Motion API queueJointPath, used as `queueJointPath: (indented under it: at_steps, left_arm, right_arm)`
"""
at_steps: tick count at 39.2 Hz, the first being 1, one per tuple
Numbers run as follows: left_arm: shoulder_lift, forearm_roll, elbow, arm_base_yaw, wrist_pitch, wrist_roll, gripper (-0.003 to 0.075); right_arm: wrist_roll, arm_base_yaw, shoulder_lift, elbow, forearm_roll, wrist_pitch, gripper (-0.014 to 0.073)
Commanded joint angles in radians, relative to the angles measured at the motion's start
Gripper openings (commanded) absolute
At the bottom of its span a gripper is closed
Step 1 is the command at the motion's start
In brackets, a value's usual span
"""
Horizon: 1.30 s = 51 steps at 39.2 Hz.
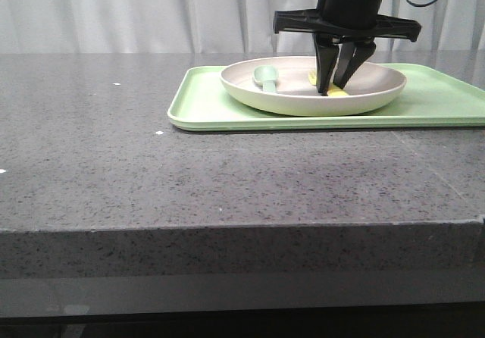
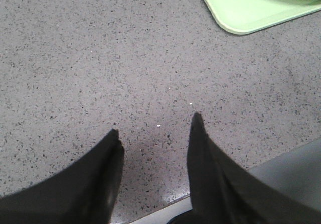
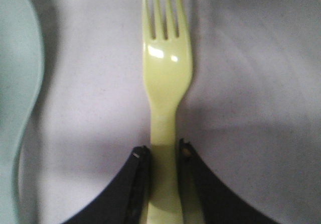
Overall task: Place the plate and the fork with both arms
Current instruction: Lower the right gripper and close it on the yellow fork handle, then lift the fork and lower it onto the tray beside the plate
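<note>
Right tool is down inside the plate, fingers pointing straight at the dish floor, and they are clamped on the handle of the fork. The right wrist view makes it plain: one dark finger presses each side of the slim yellow stem, tines stretching away from the grip over the cream surface. From the front only a sliver of yellow shows at the fingertips, low against the inside of the plate; whether the fork is resting on the dish or lifted a hair off it, I cannot tell.

Just beside the fork, also in the plate, lies the pale green spoon, bowl toward the left side of the dish, apart from the tool. Its curved edge runs along one border of the right wrist view.

The plate itself sits on the light-green tray, and the tray lies on the grey speckled counter toward the far right corner, its right end running past the frame edge.

Over to the left tool: fingers spread apart, nothing between them, hovering over bare counter near the front edge. A corner of the tray and a slice of the plate's rim peek in at the far side of that view, well apart from the fingers.
</note>
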<state>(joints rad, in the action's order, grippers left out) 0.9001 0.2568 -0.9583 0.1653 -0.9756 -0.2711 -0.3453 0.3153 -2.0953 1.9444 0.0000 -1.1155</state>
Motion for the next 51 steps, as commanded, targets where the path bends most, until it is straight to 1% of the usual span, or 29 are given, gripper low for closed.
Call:
queueJointPath:
  at_steps: [1,16,22,26,34,41,51]
  left_arm:
    - [-0.005,0.017,-0.026,-0.002,0.054,0.003,0.0306]
    - [-0.005,0.017,-0.026,-0.002,0.054,0.003,0.0306]
    - [-0.005,0.014,-0.026,-0.002,0.054,0.003,0.0306]
    - [-0.005,0.006,-0.026,-0.002,0.054,0.003,0.0306]
    - [-0.005,0.006,-0.026,-0.002,0.054,0.003,0.0305]
    - [-0.005,0.006,-0.026,-0.002,0.054,0.003,0.0306]
    - [-0.005,0.006,-0.026,-0.002,0.054,0.003,0.0305]
  right_arm:
    - [0.002,-0.006,0.060,0.026,-0.024,-0.011,0.0052]
    - [0.043,-0.006,0.147,0.049,-0.025,-0.049,0.0052]
    - [0.110,-0.017,0.188,0.076,-0.025,-0.072,0.0052]
    - [0.133,-0.054,0.220,0.076,-0.025,-0.098,0.0052]
    - [0.176,-0.183,0.233,0.061,-0.024,-0.186,0.0052]
    - [0.226,-0.269,0.232,-0.010,0.018,-0.162,0.0052]
    - [0.291,-0.325,0.197,-0.107,0.129,-0.083,0.0052]
